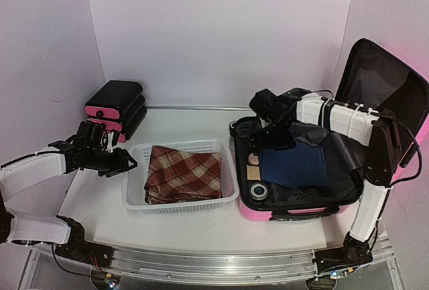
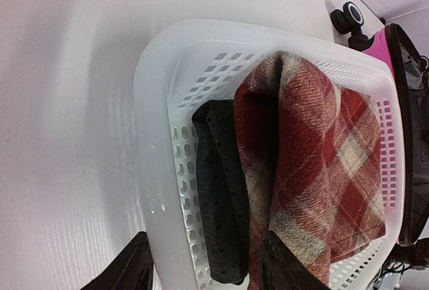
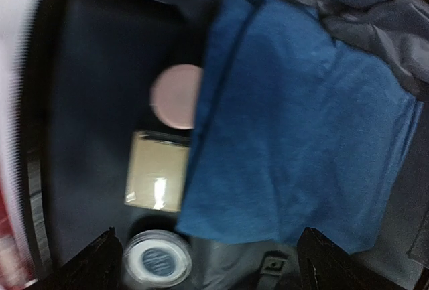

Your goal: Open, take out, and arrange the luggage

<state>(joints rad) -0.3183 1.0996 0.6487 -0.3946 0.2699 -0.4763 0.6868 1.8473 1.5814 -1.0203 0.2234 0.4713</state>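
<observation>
The pink luggage lies open at the right with its lid standing up. On its black lining lie a folded blue cloth, a tan square box, a pink round piece and a round white tin. My right gripper hangs open over the blue cloth's left side with nothing in it; the top view shows my right gripper inside the case. My left gripper is open at the left end of the white basket, its fingers apart above the rim.
The basket sits mid-table and holds a red plaid cloth over a black folded item. A black drawer unit with pink fronts stands at the back left. A luggage wheel points toward the basket.
</observation>
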